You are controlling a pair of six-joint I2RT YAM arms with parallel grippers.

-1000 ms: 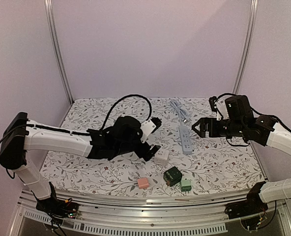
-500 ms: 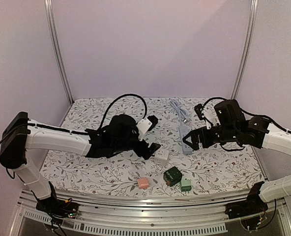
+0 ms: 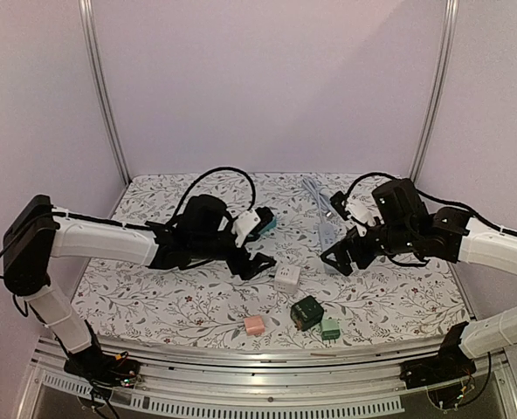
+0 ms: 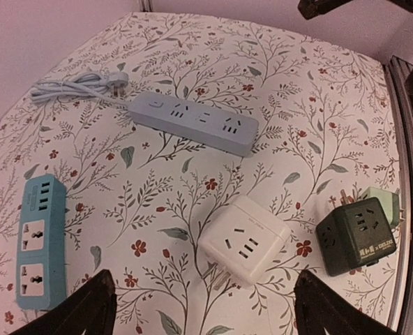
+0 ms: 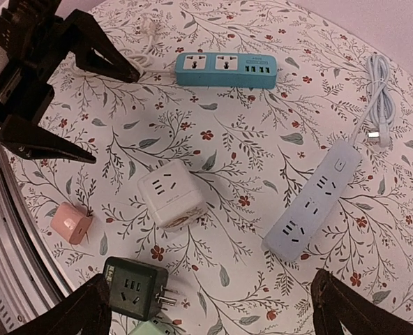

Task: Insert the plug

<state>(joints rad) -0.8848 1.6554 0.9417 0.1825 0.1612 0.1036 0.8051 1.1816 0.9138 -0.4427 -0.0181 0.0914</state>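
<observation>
A white cube plug adapter [image 3: 286, 278] lies on the floral table with its prongs on the cloth; it also shows in the left wrist view [image 4: 243, 239] and the right wrist view [image 5: 171, 196]. A grey-blue power strip [image 3: 328, 237] [image 4: 194, 123] [image 5: 313, 202] lies behind it. My left gripper [image 3: 257, 264] [image 4: 203, 293] is open and empty, just left of the white cube. My right gripper [image 3: 339, 262] [image 5: 210, 300] is open and empty, hovering over the near end of the grey-blue strip.
A teal power strip [image 3: 265, 223] [image 5: 225, 70] lies by the left wrist. A dark green cube adapter [image 3: 307, 312] [image 5: 133, 285], a light green one [image 3: 330, 328] and a pink one [image 3: 254, 325] [image 5: 71, 223] lie near the front edge. The strip's cable [image 3: 315, 194] runs to the back.
My right gripper has moved left and down to the near end of the grey-blue strip. My left gripper has turned a little beside the white cube, uncovering the teal strip.
</observation>
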